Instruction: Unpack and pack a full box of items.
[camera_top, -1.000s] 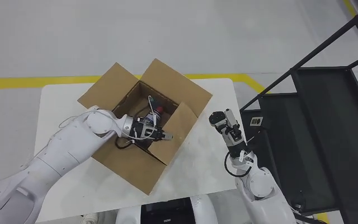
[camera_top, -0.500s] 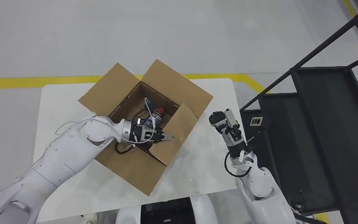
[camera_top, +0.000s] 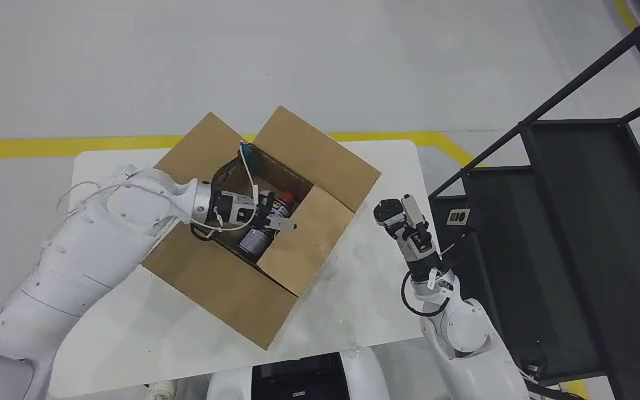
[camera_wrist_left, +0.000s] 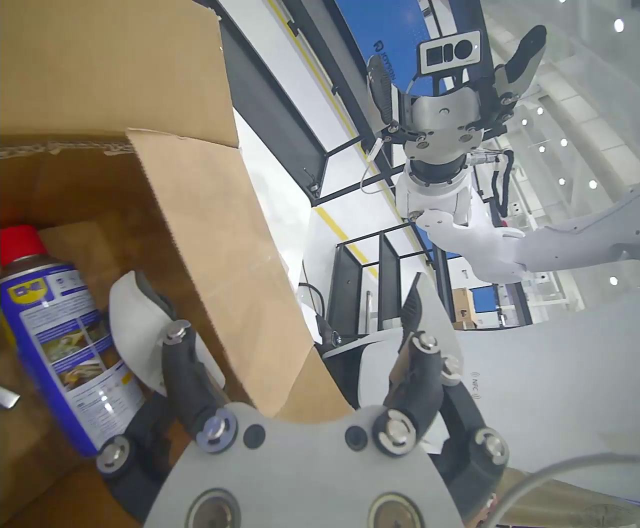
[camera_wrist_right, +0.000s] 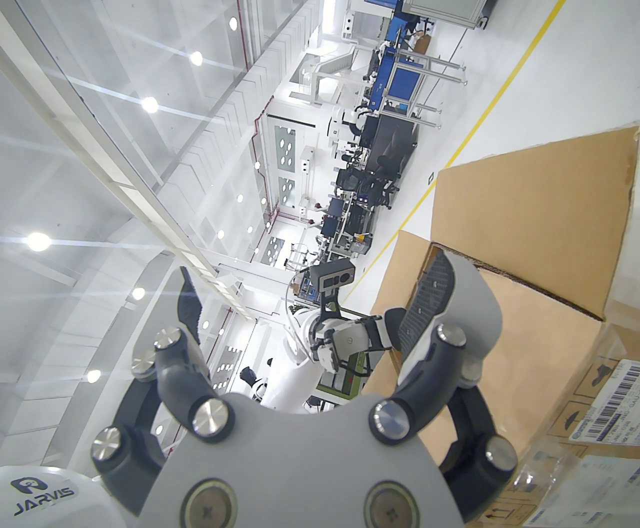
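White table (camera_top: 372, 262), one open cardboard box (camera_top: 312, 152), one red-capped spray can (camera_wrist_left: 56, 336)

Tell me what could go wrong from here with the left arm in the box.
1. The box flap stands between the fingers of the open left gripper; closing or pulling up could snag it and drag the cardboard box.
2. The red-capped spray can sits close beside one finger, so a sideways move may knock it.
3. The right gripper hangs open off to the side, so nothing braces the box.
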